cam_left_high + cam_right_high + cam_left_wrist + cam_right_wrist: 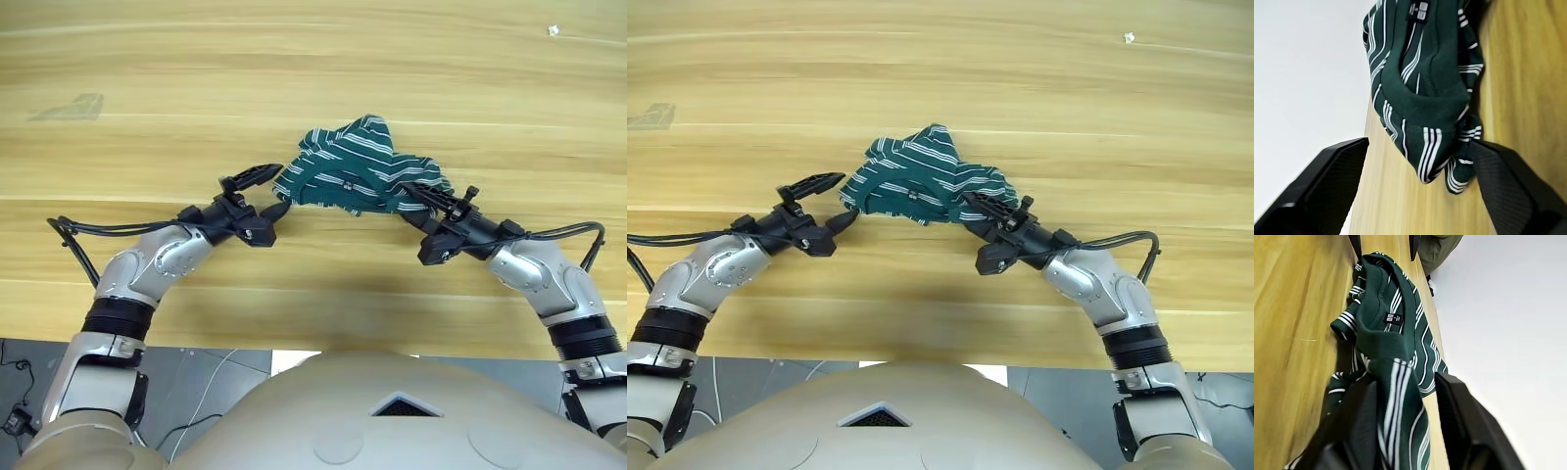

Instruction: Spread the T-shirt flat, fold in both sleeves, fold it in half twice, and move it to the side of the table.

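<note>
A dark green T-shirt (pixel 358 166) with white stripes lies crumpled in a heap at the middle of the wooden table (pixel 196 69). My left gripper (pixel 266 191) is open at the heap's left edge. In the left wrist view a fold of the shirt (pixel 1420 98) hangs between its two black fingers (pixel 1327 176). At the heap's right edge my right gripper (pixel 423 193) is shut on the T-shirt. The right wrist view shows bunched striped cloth (pixel 1396 347) filling the gap between its fingers (pixel 1464 421). The neck label faces up.
The table stretches wide to the left, right and far side of the shirt. A small white scrap (pixel 554 30) lies far right and a grey mark (pixel 73 106) far left. The table's near edge (pixel 294 345) runs below both arms.
</note>
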